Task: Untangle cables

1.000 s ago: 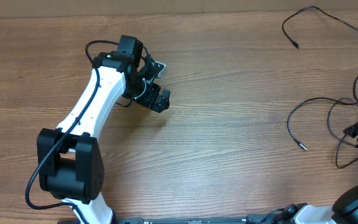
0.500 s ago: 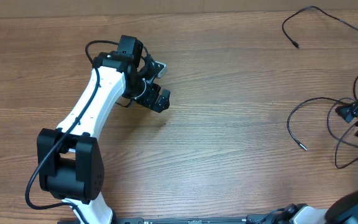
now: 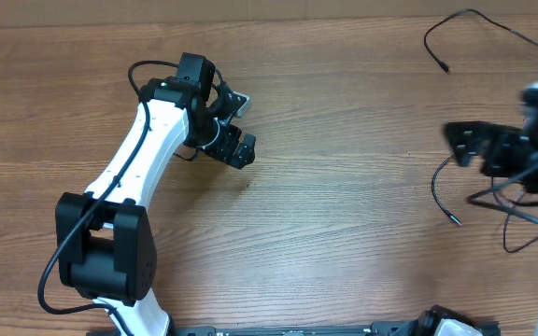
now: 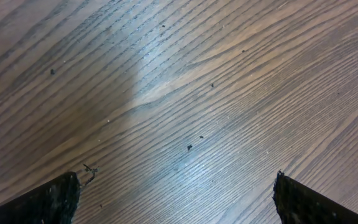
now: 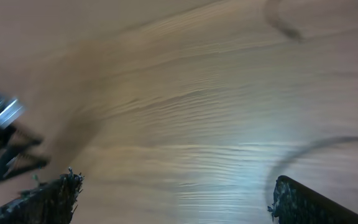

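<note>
Several thin black cables lie at the table's right side. One [image 3: 479,17] runs along the far right corner. Another [image 3: 434,187] curves down to a small plug end [image 3: 455,221], with further loops [image 3: 508,233] beside it. My right gripper [image 3: 462,140] is blurred by motion above these loops; its wrist view shows it [image 5: 176,196] open and empty, with a blurred cable arc [image 5: 309,149] by the right fingertip [image 5: 294,199]. My left gripper [image 3: 244,126] is far from the cables at centre left, and is also open and empty [image 4: 176,199] over bare wood.
The wooden table's far edge [image 3: 269,19] runs along the top. The white left arm [image 3: 143,149] stretches from its black base [image 3: 101,243] at the near left. A blurred dark thing with a silvery bit [image 5: 5,115] shows at the left of the right wrist view.
My right gripper has swung in from the right edge toward the left, over the cable loops, and is still blurred with motion. The left arm has not moved.
</note>
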